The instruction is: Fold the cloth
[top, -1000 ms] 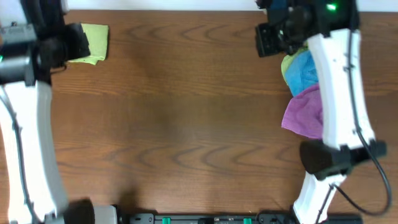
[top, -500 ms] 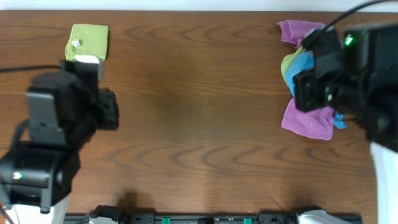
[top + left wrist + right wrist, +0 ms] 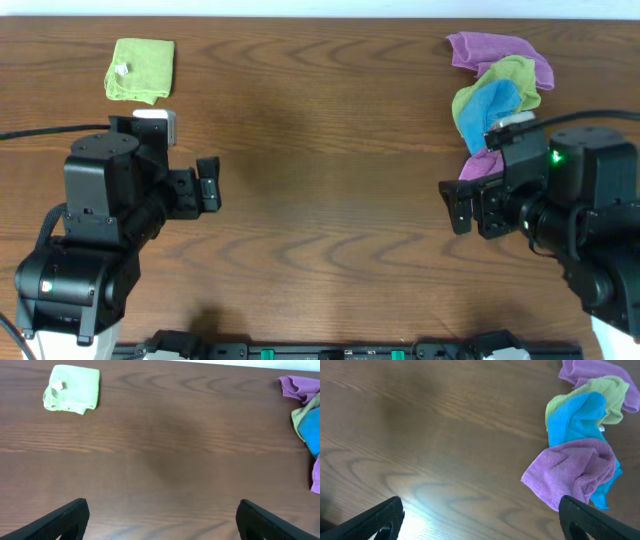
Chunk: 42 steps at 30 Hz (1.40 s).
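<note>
A folded light-green cloth (image 3: pixel 141 70) lies flat at the table's back left, also in the left wrist view as a small folded cloth (image 3: pixel 72 389). At the back right, a crumpled pile of purple, green and blue cloths (image 3: pixel 497 95) lies unfolded; its lower purple cloth (image 3: pixel 572 470) is nearest my right side. My left gripper (image 3: pixel 208 186) hovers over bare wood, open and empty, its fingers (image 3: pixel 65 520) far apart. My right gripper (image 3: pixel 453 207) is open too, just left of the pile, with its fingertips high above the purple cloth.
The dark wooden table (image 3: pixel 320 150) runs between the two cloth groups. A black rail with green clips (image 3: pixel 320 352) lines the near edge. The white wall strip (image 3: pixel 320 8) marks the far edge.
Both arms have pulled back from the far side toward the near edge. The pile at the right now lies uncovered. Both grippers now stand wide open.
</note>
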Motion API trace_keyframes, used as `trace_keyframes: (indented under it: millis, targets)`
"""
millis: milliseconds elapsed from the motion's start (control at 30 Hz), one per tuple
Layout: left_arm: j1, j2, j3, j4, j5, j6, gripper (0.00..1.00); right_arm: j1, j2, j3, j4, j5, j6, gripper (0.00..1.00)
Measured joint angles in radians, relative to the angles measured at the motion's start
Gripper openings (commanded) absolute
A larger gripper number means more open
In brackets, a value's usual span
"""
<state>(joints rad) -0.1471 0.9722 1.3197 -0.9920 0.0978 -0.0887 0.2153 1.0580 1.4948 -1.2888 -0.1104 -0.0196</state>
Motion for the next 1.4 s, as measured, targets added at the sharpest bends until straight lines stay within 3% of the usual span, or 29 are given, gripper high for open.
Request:
trace_keyframes:
  millis: [400,633,900,1100,1400]
  targets:
    - [0.0,0.0,0.0,-0.003,0.0,-0.016,0.96,0.0,0.014,0.0,-0.003,0.0,0.0,0.99]
    - [-0.006,0.0,0.0,-0.129,-0.005,-0.016,0.95,0.0,0.014,0.0,-0.005,0.0,0.0,0.99]
    - [-0.006,-0.086,-0.027,-0.055,-0.132,0.045,0.95,0.0,0.014,0.0,-0.004,0.0,0.0,0.99]
    - [0.035,-0.286,-0.226,0.164,-0.18,0.2,0.95,0.0,0.014,-0.001,-0.004,0.003,0.0,0.99]
    - [0.12,-0.584,-0.723,0.423,-0.156,0.233,0.95,0.0,0.014,-0.004,-0.005,0.003,0.0,0.99]
